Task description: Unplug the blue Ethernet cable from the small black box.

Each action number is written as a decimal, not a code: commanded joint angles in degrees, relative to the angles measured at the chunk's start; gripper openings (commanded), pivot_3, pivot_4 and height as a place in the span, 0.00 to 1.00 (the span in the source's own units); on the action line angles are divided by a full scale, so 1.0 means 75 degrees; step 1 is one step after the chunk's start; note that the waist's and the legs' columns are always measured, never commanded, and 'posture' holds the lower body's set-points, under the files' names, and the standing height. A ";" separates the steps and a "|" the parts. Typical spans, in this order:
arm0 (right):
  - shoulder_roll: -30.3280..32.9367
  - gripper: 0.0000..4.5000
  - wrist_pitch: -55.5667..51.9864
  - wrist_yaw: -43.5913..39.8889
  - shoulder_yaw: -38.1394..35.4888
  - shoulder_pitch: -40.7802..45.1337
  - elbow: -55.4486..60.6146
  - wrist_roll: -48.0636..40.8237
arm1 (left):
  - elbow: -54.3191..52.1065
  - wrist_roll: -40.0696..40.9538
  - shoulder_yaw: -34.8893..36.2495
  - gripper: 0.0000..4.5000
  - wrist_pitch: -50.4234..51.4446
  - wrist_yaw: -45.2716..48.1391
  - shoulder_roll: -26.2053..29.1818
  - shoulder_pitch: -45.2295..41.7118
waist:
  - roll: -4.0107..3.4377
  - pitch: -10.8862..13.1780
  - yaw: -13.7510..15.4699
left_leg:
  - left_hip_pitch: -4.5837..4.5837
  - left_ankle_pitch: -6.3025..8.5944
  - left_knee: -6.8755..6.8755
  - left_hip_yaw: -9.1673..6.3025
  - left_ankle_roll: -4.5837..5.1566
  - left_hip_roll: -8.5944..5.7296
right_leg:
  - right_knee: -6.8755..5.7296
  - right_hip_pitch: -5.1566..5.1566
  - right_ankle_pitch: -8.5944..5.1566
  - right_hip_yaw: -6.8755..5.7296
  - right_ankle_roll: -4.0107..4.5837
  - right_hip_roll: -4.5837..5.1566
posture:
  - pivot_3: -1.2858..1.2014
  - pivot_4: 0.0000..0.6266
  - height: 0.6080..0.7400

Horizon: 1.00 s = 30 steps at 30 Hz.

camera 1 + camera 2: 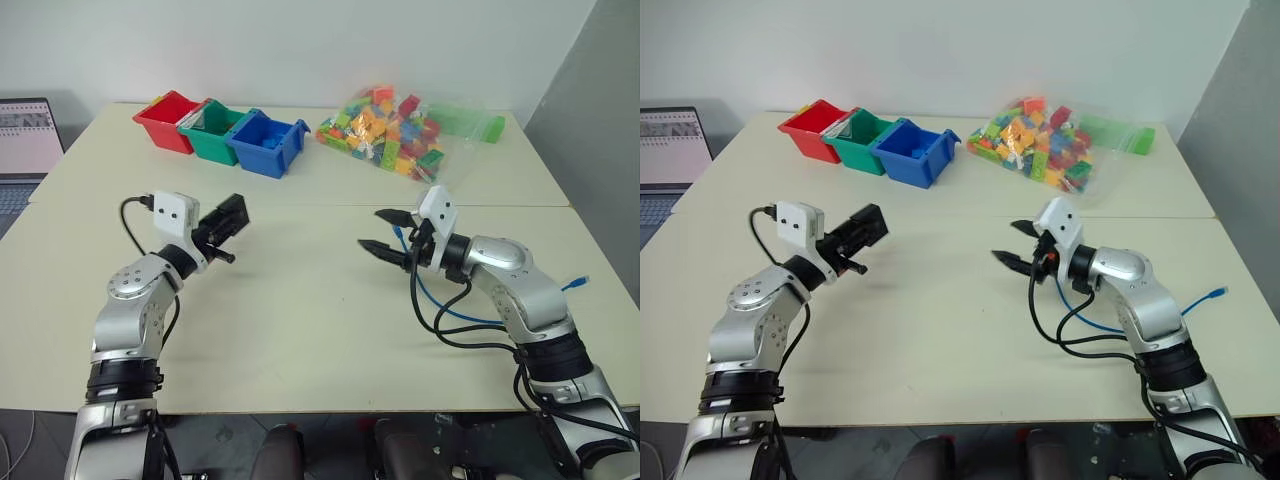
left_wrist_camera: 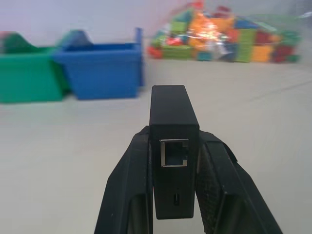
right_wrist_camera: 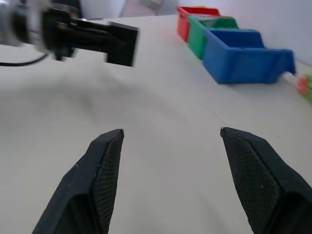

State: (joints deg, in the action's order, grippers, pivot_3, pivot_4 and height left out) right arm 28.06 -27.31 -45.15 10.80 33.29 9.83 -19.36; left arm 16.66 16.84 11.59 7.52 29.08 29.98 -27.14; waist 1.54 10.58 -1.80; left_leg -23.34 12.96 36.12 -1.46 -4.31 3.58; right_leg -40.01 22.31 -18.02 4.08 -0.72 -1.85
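Black and small, the box (image 2: 173, 146) is pinched in the left claw (image 1: 228, 232) above the bench (image 1: 300, 300), its port empty. Right claw (image 3: 170, 141) is spread apart, holding nothing, with the blue Ethernet cable (image 1: 445, 312) lying under that arm.

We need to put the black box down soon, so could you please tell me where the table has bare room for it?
The widest bare patch lies between the left claw, shut on the small black box, and the open right claw. Bare tabletop also runs from there towards the near edge. It is crowded along the far edge, with the bins and the brick bag, and beside the right arm, where the blue Ethernet cable lies.
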 commanded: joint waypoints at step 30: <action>0.1270 0.76 -0.1350 -0.0482 -0.1126 -0.0416 0.0949 -0.0280 | -0.2413 0.0295 0.1135 0.87 0.1767 0.0453 0.1799 0.2584 | 0.0007 -0.0003 0.0035 | -0.0008 -0.0001 0.0004 -0.0025 -0.0001 0.0002 | 0.0000 -0.0004 0.0002 -0.0012 -0.0006 0.0004 | 0.52 0.24 1.00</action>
State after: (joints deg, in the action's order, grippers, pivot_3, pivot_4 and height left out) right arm 35.81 -39.43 -46.28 5.47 30.46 16.52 -19.80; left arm 3.64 17.38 17.55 18.56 31.08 41.67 -8.20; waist 1.59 10.56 -1.54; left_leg -23.39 12.96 36.15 -1.64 -4.31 3.59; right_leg -40.01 22.28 -18.01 3.98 -0.77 -1.82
